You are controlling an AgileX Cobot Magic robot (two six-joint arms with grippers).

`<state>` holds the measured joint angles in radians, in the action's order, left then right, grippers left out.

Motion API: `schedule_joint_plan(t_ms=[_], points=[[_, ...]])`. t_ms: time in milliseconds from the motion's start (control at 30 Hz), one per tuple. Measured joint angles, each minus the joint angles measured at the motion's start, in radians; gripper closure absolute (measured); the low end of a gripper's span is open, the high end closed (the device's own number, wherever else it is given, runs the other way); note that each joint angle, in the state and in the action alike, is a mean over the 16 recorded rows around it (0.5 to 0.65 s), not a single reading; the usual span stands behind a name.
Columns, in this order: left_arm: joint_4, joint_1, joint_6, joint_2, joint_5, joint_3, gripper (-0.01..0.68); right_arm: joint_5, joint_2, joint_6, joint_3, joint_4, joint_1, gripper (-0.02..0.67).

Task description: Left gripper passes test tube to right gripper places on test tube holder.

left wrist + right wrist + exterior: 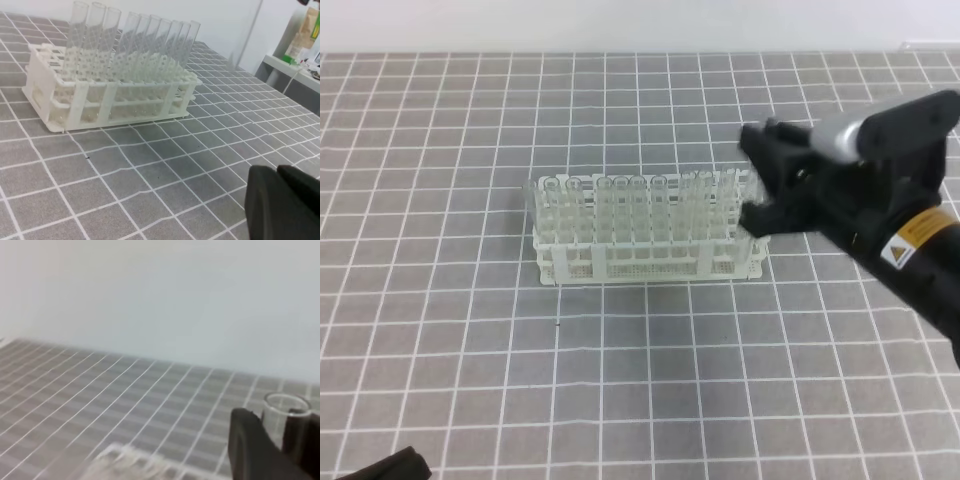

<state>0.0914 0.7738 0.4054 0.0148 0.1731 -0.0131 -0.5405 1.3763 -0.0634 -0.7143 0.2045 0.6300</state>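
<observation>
Exterior high: white test tube holder [645,245] sits mid-table on the grey grid-patterned mat [470,350], its back rows filled with upright clear tubes. Right gripper [758,180] reaches in from the right, at the rack's right end, black wrist with silver-grey camera block and orange-yellow triangle label behind it. Fingers are set narrow; a faint clear shape shows between them, so the test tube [752,185] looks pinched there, hard to make out against the rack tubes just beside it. Only a dark sliver of the left gripper [385,467] shows at the bottom-left corner, well apart from the rack. Left wrist: rack seen low and side-on, row of clear tubes standing upright in the top tier, leaning slightly. Left gripper's black fingers [285,205] fill the lower right, pressed together with nothing between them, over bare mat and clear of the rack. Right wrist: blurred. Tube's open rim [286,407] is visible at lower right, gripped between two black fingers [250,445], tube upright. Rack top edge is a white blur at the bottom, below and left of the tube; cannot tell which hole it lines up with.
</observation>
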Motion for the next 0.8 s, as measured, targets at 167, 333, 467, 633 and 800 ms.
schedule_joint_plan(t_ms=[167, 333, 467, 633, 800], points=[[0.000, 0.000, 0.000, -0.001, 0.002, 0.002, 0.673, -0.151, 0.072, 0.109, 0.006, -0.121, -0.081, 0.545], [0.000, 0.000, 0.000, -0.002, 0.004, 0.003, 0.673, -0.267, 0.153, 0.097, -0.006, -0.128, -0.117, 0.545], [0.000, 0.000, 0.000, -0.003, 0.007, 0.005, 0.673, -0.316, 0.203, 0.065, -0.024, -0.115, -0.123, 0.545], [0.000, 0.000, 0.000, -0.003, 0.005, 0.004, 0.673, -0.323, 0.245, 0.050, -0.047, -0.111, -0.123, 0.545], [0.000, 0.000, 0.000, -0.001, 0.002, 0.002, 0.673, -0.303, 0.268, 0.054, -0.066, -0.120, -0.123, 0.545]])
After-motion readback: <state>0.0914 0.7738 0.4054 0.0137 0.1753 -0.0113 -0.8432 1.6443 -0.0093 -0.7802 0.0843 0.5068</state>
